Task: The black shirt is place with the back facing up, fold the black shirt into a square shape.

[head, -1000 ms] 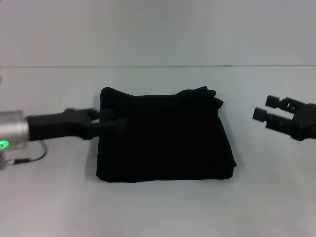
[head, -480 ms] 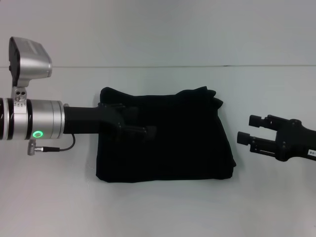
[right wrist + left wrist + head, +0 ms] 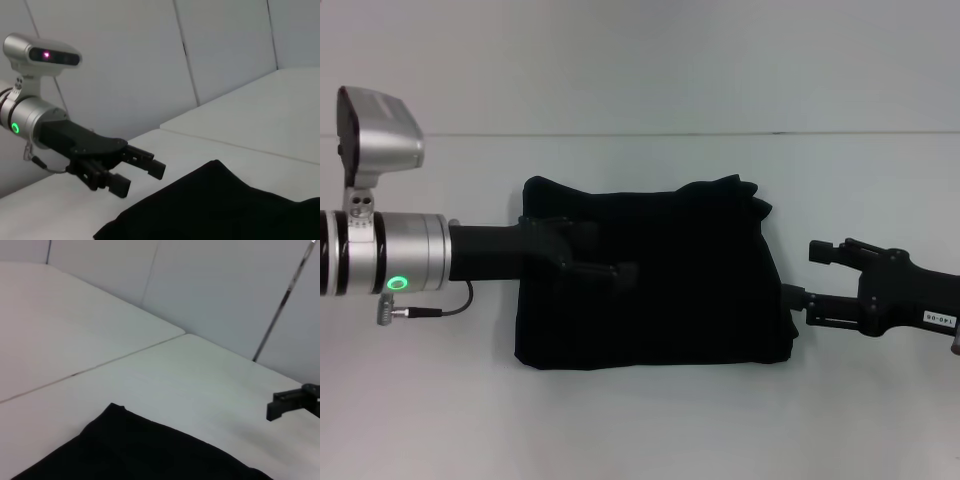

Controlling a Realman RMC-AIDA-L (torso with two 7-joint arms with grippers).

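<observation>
Black shirt [image 3: 650, 280] lies folded between my grippers; left gripper [image 3: 605, 262] hovers over its left part, fingers parted, right gripper [image 3: 798, 305] parted at its right edge, probably to neaten the square

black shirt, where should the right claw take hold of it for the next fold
Probably the right-hand edge of the black shirt, coming in low from the robot's right. The shirt lies flat, already folded to a rough rectangle, and its stacked layers end there. The right claw is level with that edge near the front corner. The left claw, open, is over the shirt's left part.
</observation>
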